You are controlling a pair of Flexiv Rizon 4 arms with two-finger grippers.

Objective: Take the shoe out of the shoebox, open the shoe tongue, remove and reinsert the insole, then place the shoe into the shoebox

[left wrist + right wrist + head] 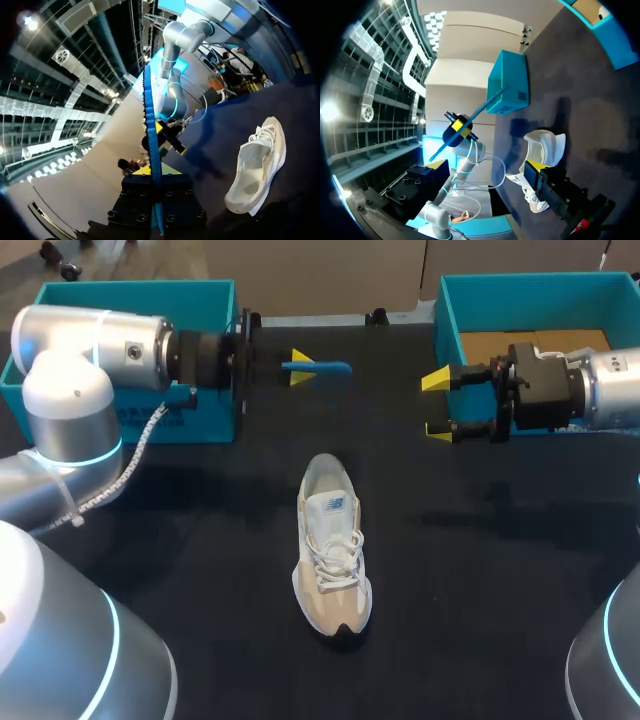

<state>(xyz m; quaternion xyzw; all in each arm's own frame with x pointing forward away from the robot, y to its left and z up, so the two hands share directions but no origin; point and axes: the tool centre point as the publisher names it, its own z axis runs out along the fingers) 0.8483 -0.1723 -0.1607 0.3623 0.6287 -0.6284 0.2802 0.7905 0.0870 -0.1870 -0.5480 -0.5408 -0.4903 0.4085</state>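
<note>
1. The shoe (333, 545) stands upright on its sole in the middle of the black bench (500, 570). Its heel points to the upper edge of the frame and its toe to the lower edge.
2. It is a low sports shoe in cream and beige, with a paler mesh part around the opening. It has white laces, tied loosely, and a dark piece of sole at the toe.
3. On the tongue there is a small dark-blue mark, too small to read.
4. The insole (325, 368) is out of the shoe. It is a thin blue sheet, seen on its edge, in the upper middle of the frame, well apart from the shoe.
5. The left tool (302, 368) pinches the insole between its two yellow tips.
6. The right tool (437, 405) is in the upper right, above the bench. Its fingers are spread and hold nothing.
7. The shoebox (450, 310) is teal and open, in the upper right corner, with a brown bottom.
8. A second teal box (100, 295) is in the upper left, behind the left arm. Its side has a pale patch of print that I cannot read.
</note>
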